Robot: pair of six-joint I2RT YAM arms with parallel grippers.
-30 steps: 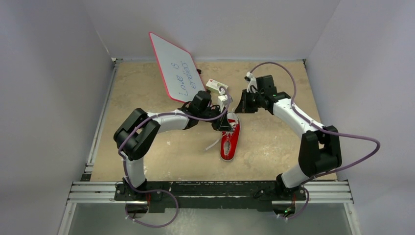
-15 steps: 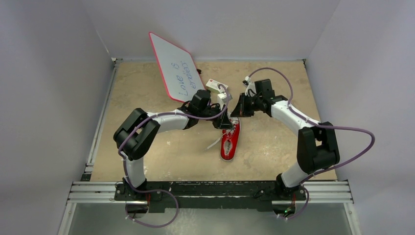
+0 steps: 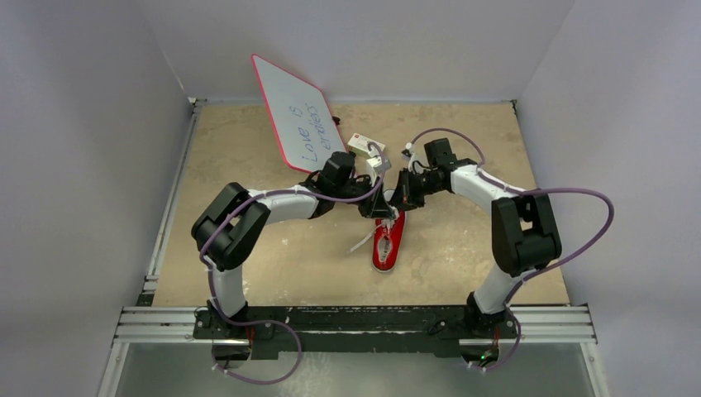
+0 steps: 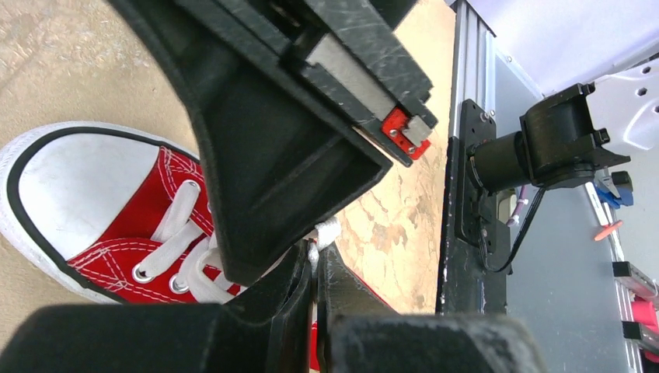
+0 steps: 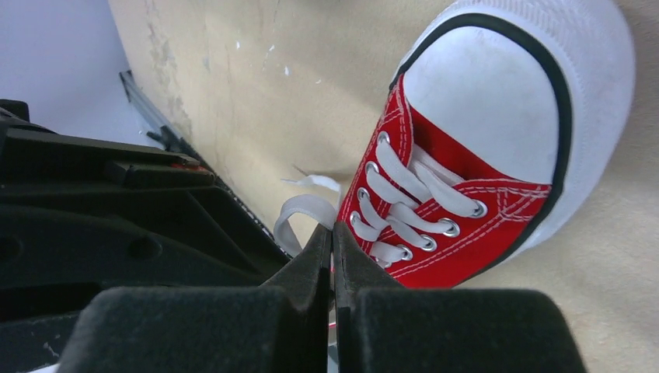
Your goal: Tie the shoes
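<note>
The red sneaker (image 3: 387, 244) lies mid-table with its white toe cap away from me; it also shows in the left wrist view (image 4: 93, 202) and the right wrist view (image 5: 482, 140). My left gripper (image 3: 376, 208) is over the shoe's toe end, and its jaws (image 4: 316, 252) are shut on a bit of white lace (image 4: 326, 231). My right gripper (image 3: 398, 198) is close beside it, its black body filling the left wrist view (image 4: 280, 132). Its jaws (image 5: 332, 228) are shut, with a slack white lace loop (image 5: 299, 211) running from the tips to the eyelets.
A red-framed whiteboard (image 3: 293, 112) leans at the back left. A small white box (image 3: 361, 143) sits just behind the grippers. A loose lace end (image 3: 360, 242) trails on the table left of the shoe. The metal rail (image 3: 355, 322) runs along the near edge.
My right gripper has moved left and nearer, from back-right of the shoe to right beside the left gripper over the toe end. The left gripper has barely moved.
</note>
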